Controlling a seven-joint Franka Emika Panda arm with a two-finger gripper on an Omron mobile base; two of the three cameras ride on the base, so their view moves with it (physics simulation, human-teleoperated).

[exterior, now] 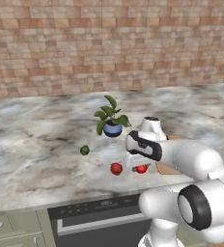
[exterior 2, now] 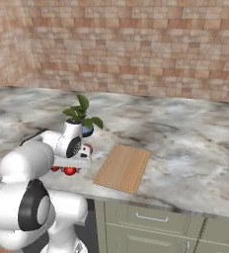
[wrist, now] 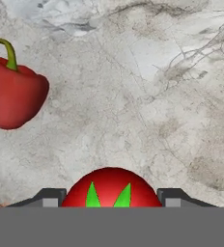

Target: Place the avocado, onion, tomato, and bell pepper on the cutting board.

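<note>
Two spread fingertips of the gripper (wrist: 112,198) flank the tomato (wrist: 111,187) at 6 o'clock, bell pepper (wrist: 15,90) at 9; likely smooth, soft, slippery: grip lightly across its widest girth.

**Marble counter and its load**

We see a grey marbled counter (exterior: 32,140) carrying a potted plant (exterior: 112,118), with the avocado (exterior: 85,150) at its 8 o'clock, the bell pepper (exterior: 116,168) and tomato (exterior: 141,169) toward 6, and the cutting board (exterior 2: 123,167) around 4.
</note>
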